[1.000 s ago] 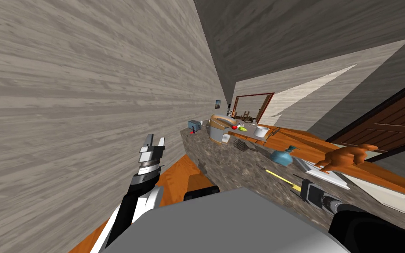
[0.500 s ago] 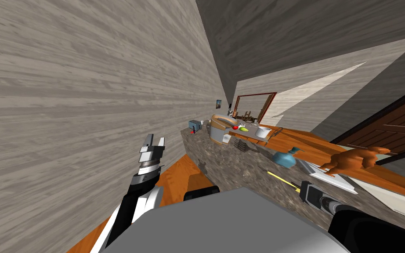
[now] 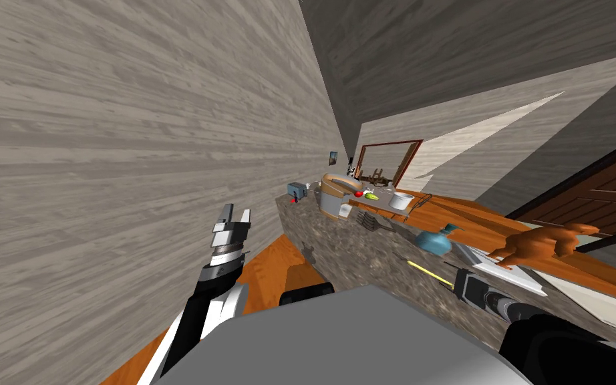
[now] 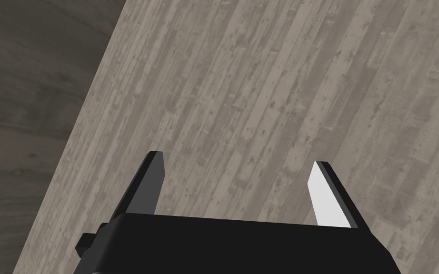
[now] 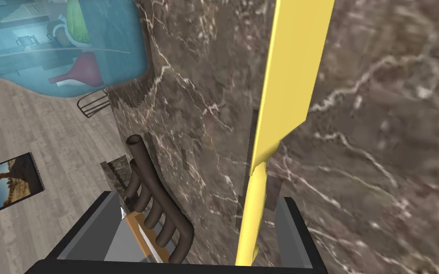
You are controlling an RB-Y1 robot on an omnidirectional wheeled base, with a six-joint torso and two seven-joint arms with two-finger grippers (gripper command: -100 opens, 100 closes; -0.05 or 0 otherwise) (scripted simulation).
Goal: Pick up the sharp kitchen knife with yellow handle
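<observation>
The yellow knife (image 5: 287, 76) lies flat by the surface's (image 5: 385, 142) near edge, handle between the 2 released right jaws (left jaws released too, idle); centre the handle, then clench squarely.

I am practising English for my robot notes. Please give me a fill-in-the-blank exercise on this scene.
The knife on the marbled counter is ___ in colour.
The right gripper, astride the knife, is ___, not shut.
The vase beyond the knife is ___.
The left gripper is open and holds ___.
Missing words: yellow, open, blue, nothing.
</observation>
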